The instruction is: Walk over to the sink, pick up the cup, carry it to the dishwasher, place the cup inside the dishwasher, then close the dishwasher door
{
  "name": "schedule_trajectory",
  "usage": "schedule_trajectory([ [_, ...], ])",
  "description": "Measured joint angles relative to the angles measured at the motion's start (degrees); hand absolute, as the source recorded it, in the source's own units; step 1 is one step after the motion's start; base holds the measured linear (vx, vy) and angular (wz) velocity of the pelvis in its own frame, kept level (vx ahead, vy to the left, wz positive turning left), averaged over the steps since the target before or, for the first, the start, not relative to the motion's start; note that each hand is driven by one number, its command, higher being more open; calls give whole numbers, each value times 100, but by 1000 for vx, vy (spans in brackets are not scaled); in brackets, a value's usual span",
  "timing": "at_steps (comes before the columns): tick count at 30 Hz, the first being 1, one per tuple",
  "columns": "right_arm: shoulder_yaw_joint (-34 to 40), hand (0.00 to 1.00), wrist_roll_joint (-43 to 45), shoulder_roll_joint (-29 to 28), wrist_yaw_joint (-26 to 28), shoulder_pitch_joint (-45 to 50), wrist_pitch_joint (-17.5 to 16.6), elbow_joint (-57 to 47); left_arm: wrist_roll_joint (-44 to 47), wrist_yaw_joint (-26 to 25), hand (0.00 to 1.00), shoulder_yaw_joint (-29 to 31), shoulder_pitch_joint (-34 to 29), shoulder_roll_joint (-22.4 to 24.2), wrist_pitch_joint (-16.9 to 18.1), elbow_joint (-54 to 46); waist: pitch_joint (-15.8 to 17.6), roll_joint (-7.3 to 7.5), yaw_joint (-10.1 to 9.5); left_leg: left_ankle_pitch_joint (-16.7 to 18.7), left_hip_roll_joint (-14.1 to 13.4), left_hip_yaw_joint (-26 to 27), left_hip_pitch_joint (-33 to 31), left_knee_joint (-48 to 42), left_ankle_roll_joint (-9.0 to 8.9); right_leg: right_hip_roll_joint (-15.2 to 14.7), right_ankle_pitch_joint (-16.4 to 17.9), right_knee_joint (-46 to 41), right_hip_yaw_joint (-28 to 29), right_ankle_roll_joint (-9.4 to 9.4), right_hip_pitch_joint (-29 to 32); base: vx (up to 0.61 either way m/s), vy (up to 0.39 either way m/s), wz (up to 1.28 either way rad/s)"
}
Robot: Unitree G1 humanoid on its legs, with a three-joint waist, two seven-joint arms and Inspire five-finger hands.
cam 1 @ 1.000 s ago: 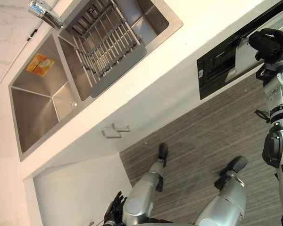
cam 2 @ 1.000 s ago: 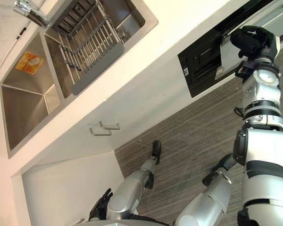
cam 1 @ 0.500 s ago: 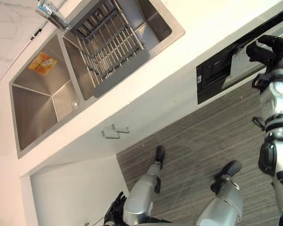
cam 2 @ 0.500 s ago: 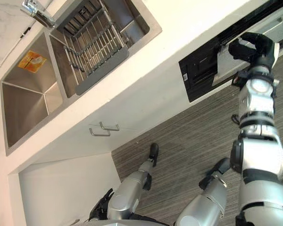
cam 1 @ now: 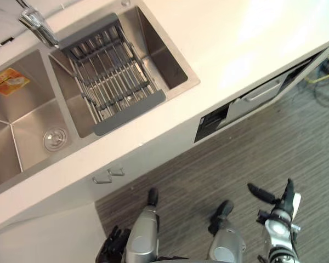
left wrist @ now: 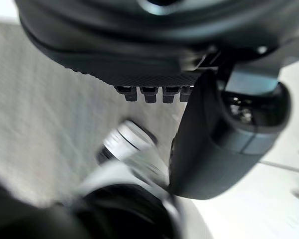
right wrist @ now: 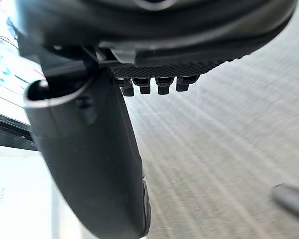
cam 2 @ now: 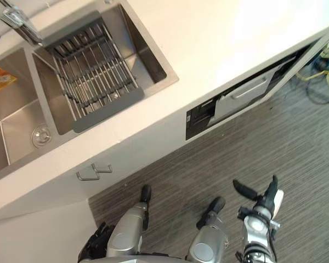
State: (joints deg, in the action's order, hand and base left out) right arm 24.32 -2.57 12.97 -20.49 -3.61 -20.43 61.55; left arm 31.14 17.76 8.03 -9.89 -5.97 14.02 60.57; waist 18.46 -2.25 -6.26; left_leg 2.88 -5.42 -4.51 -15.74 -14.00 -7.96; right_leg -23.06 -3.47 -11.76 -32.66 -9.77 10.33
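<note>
1. A white surface [cam 1: 252,33] runs across the head views, with a two-bowl steel sink [cam 1: 27,123] sunk into it.
2. A grey drying rack [cam 1: 112,82] spans the right-hand bowl, its slats resting across the rim. A chrome faucet [cam 1: 35,24] stands at the far edge between the bowls.
3. The left-hand bowl has an orange sticker [cam 1: 8,81] on its wall and a round drain strainer [cam 1: 55,139] in its floor.
4. The dishwasher [cam 2: 238,97] sits under the surface, to the right of the sink. Its silver door front carries a bar handle [cam 2: 248,89], and a dark gap shows along the left of the door. I cannot tell whether the door is fully shut.
5. Two small cabinet handles [cam 1: 108,175] sit on the white front below the sink.
6. The right robot hand [cam 2: 265,204] hangs low over the grey striped floor [cam 1: 296,142], well apart from the dishwasher. Its fingers are straight and spread, the thumb is out to the side, and it grips nothing.
7. The right wrist view looks past that hand's thumb [right wrist: 89,164] to bare floor.
8. The left robot hand [cam 1: 112,247] hangs beside the robot at the lower edge of the head views. Its fingers are relaxed and loose and it holds nothing.
</note>
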Motion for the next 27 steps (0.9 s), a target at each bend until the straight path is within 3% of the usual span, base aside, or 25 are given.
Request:
schedule_trajectory([
  [2, 7, 100, 2, -107, -2, 205, 297, 190, -198, -15, 100, 64, 30, -4, -9, -11, -158, 147, -19, 313, 86, -122, -100, -514, 81, 5, 310, -244, 319, -155, -74, 6, 66, 35],
  [5, 9, 100, 13, -280, 91, 506, 622, 409, -374, -93, 100, 82, -19, -30, -42, -2, -378, 221, -85, 873, 303, -290, -191, -1354, 241, 120, 870, -678, 1151, -141, -149, 52, 118, 41],
  [7, 11, 100, 16, -509, 262, 725, 712, 539, -410, -236, 100, 34, -29, -90, -53, -2, -521, 256, 77, 934, 523, -793, -177, -1452, 351, 630, 1531, -613, 1868, 523, -378, 96, 46, 113],
  [8, 11, 100, 16, -589, 279, 767, 727, 557, -409, -267, 100, 35, -34, -112, -47, -7, -574, 294, 86, 900, 562, -902, -172, -1427, 357, 746, 1576, -514, 1986, 597, -463, 165, -6, 120],
  [10, 3, 100, 91, -918, 337, 786, 732, 649, -419, -381, 100, 22, -46, -320, -106, 31, -707, 458, 106, 780, 594, -1319, -33, -1139, 319, 1443, 1562, -65, 2521, 564, -770, 171, -84, 93],
  [11, -5, 100, 119, -973, 342, 768, 731, 661, -433, -407, 100, 19, -33, -367, -131, 45, -744, 519, 119, 710, 597, -1423, 48, -976, 303, 1639, 1538, 96, 2705, 527, -855, 167, -214, 87],
  [12, -4, 100, 154, -1013, 343, 764, 729, 669, -568, -422, 100, -8, -41, -468, -172, 68, -842, 683, 140, 563, 682, -1535, 257, -644, 290, 1764, 1390, 314, 3002, 421, -1104, 180, -210, 68],
  [13, 3, 100, 201, -995, 345, 754, 730, 662, -646, -424, 100, -15, -52, -472, -196, 87, -868, 734, 91, 521, 725, -1500, 369, -543, 313, 1692, 1387, 323, 2928, 403, -1207, 207, -150, 72],
  [14, 10, 100, 307, -939, 346, 759, 730, 570, -662, -427, 100, 24, -50, -424, -275, 113, -889, 822, 101, 462, 851, -1093, 418, -641, 443, 1564, 1428, 209, 2828, 334, -1344, 193, -53, 58],
  [16, 8, 100, 306, -789, 385, 744, 736, 450, -824, -430, 100, 32, -43, -383, -383, 108, -943, 577, 177, 611, 895, -661, 563, -760, 823, 1669, 1446, -644, 2800, 310, -1204, 139, -11, 60],
  [17, -1, 100, 302, -831, 464, 688, 740, 408, -871, -447, 100, 55, -28, -408, -428, 110, -935, 453, 251, 618, 746, -785, 894, -487, 842, 1812, 1635, -1646, 3149, 394, -796, 97, -38, 64],
  [18, -4, 100, 295, -892, 526, 711, 739, 410, -874, -485, 100, 131, -11, -433, -435, 110, -967, 479, 286, 584, 726, -969, 1087, -372, 823, 2029, 1790, -1224, 3479, 557, -805, 95, -62, 71],
  [19, -2, 100, 297, -913, 541, 726, 742, 409, -874, -488, 100, 173, 8, -425, -435, 108, -978, 519, 288, 589, 763, -1040, 1135, -367, 816, 2071, 1762, -994, 3535, 590, -798, 99, -86, 68],
  [21, 20, 100, 288, -993, 601, 859, 771, 378, -880, -515, 100, 260, 49, -350, -446, 104, -994, 678, 314, 660, 1069, -1313, 1239, -434, 810, 1947, 1340, -601, 3537, 602, -776, 96, -91, 85],
  [23, 68, 100, 236, -1105, 698, 955, 832, 395, -877, -584, 100, 442, -88, -166, -421, 116, -1199, 602, 211, 643, 1022, -1370, 1336, -246, 798, 1941, 1382, -364, 3407, 645, -873, 132, -58, 38],
  [27, 188, 100, 54, -1247, 941, 985, 857, 441, -911, -651, 100, 446, -158, -147, -484, 330, -1273, 512, 287, 551, 983, -1402, 1344, -4, 772, 1894, 1298, 93, 3076, 662, -1156, 118, -34, 37],
])
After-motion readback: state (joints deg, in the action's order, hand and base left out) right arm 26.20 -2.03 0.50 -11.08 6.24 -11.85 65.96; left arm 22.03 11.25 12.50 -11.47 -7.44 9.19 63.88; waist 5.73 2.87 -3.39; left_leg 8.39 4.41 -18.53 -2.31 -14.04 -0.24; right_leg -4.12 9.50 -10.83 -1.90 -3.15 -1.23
